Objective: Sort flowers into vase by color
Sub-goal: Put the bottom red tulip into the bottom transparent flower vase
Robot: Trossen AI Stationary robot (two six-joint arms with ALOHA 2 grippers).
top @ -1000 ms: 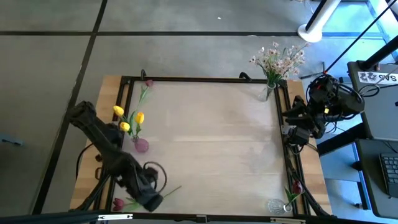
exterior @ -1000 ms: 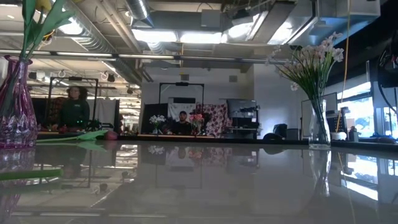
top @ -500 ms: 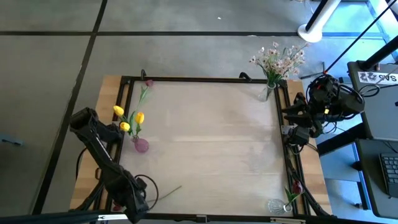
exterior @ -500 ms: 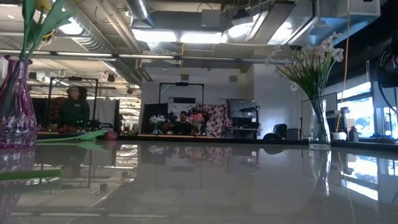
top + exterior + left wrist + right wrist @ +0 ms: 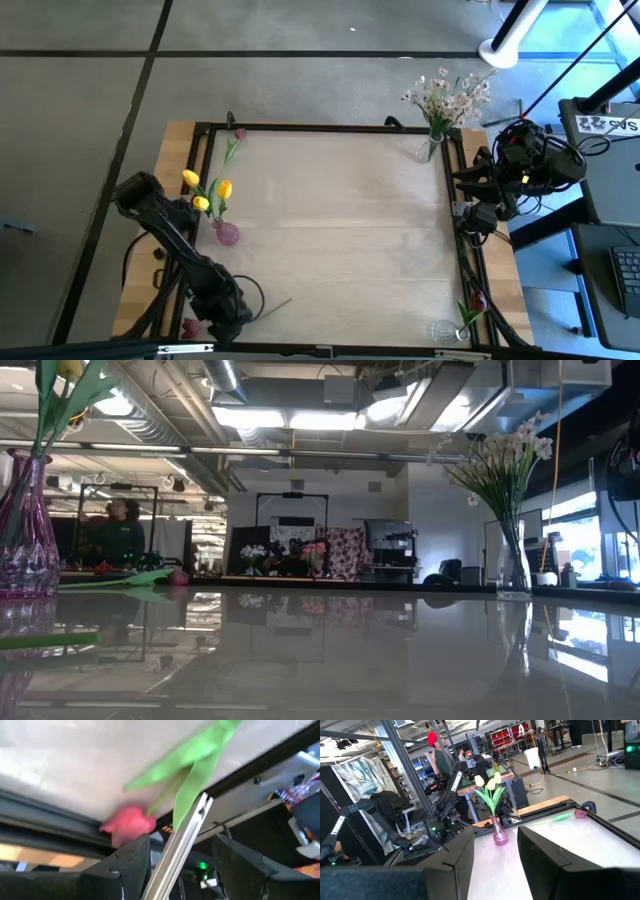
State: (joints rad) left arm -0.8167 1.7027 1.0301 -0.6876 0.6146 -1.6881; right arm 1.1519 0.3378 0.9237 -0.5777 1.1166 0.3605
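A dark red tulip [image 5: 129, 822] lies at the table's near left corner, its head [image 5: 190, 327] by the black frame and its stem [image 5: 275, 305] running right. My left gripper [image 5: 181, 840] is open and slants down just short of that head, over the frame [image 5: 222, 322]. Yellow tulips [image 5: 205, 190] stand in a purple vase [image 5: 227, 234]. White-pink blossoms [image 5: 445, 95] stand in a clear vase [image 5: 428, 150]. Another red tulip [image 5: 238, 133] lies at the far left. My right gripper [image 5: 495, 855] waits open at the right edge [image 5: 470, 205].
A clear vase [image 5: 445, 330] with a red tulip [image 5: 477, 300] stands at the near right corner. A black frame [image 5: 320, 127] rims the table, and a metal rail [image 5: 180, 850] crosses between my left fingers. People work at benches behind the table [image 5: 120, 535].
My left gripper has sunk toward the table's near left corner and tipped further downward, ending close over the red tulip's head. It has stayed open. The flowers have not moved.
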